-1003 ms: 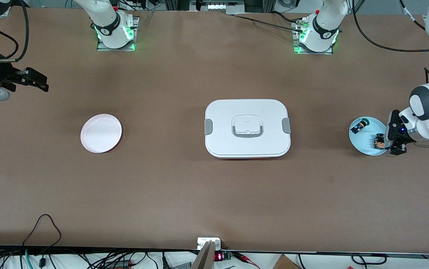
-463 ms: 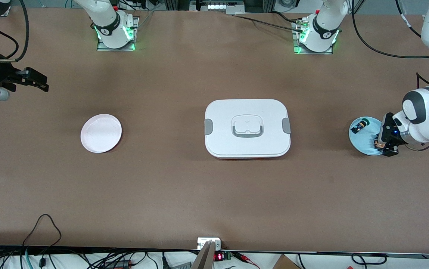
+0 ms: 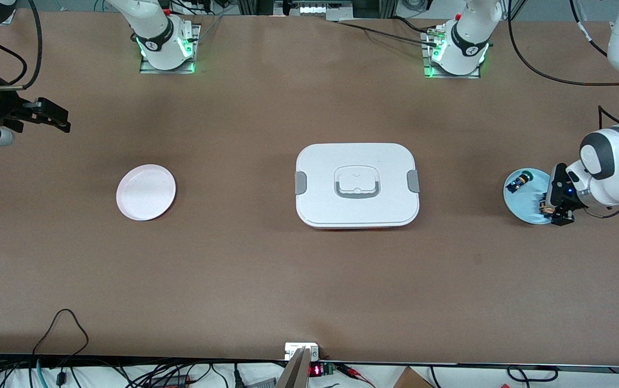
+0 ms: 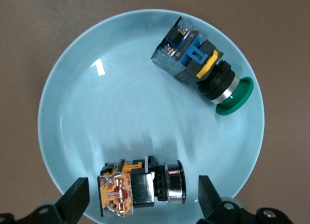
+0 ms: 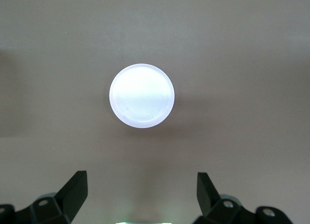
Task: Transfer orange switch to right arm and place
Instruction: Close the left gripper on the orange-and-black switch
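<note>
Orange switch [image 4: 140, 185] lies on its side in the light blue plate [image 4: 97, 117], near the rim. Left gripper [image 4: 140, 204] is low over the plate, jaws wide, one finger either side of the switch, not gripping it. A second switch [image 4: 201, 71], blue and yellow body with green cap, lies on the same plate, apart from the orange one. Right gripper [image 3: 50, 116] waits up at the right arm's end of the table, jaws wide, holding nothing. White plate [image 3: 146, 192] sits toward that end; a white lidded box [image 3: 356, 185] stands between the plates.
</note>
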{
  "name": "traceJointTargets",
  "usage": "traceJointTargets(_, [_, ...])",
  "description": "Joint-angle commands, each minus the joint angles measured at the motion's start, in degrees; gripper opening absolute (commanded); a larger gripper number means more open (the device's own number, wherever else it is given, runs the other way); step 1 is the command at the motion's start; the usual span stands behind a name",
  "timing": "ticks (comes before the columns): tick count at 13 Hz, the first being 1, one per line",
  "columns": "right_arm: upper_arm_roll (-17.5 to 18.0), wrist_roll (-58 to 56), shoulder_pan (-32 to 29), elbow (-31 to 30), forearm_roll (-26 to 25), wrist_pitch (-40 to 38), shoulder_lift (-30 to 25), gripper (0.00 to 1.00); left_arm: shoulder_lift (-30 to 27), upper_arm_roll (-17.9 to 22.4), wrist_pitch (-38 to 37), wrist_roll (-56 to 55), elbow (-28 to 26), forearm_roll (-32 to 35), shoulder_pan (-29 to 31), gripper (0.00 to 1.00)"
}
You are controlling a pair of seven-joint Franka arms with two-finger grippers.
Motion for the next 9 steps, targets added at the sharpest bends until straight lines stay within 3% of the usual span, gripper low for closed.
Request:
traceJointTargets(1, [0.0, -0.3, 0.2, 0.7, -0.7, 0.0, 0.3, 1.0, 0.9, -1.2, 1.0, 2.4, 0.8, -1.3, 1.2, 0.99])
traceJointTargets(3, [0.0, -0.3, 0.2, 0.7, -0.7, 0.0, 0.3, 1.0, 1.0, -1.5, 1.0, 3.1, 0.8, -1.4, 1.7, 0.98])
traceJointTargets(5, [0.0, -0.2, 0.2, 0.7, -0.7, 0.0, 0.5, 1.0, 1.1, -1.8, 1.0, 4.5, 0.8, -1.6, 1.8, 0.89])
traceJointTargets(6, [0.0, -0.2, 0.2, 0.7, -0.7, 0.0, 0.5, 1.0, 1.1, -2.3, 1.0, 4.6, 0.9, -1.6, 2.3, 0.78])
traceJointTargets(8, [0.0, -0.2, 0.2, 0.7, -0.7, 0.0, 0.5, 1.0, 1.1, -4.0, 1.0, 4.7, 1.0, -1.6, 3.9, 0.42])
traceJointTargets(9, [0.0, -0.2, 0.2, 0.7, -0.7, 0.0, 0.5, 1.0, 1.1, -4.3, 0.9, 4.6, 1.0, -1.6, 4.3, 0.32])
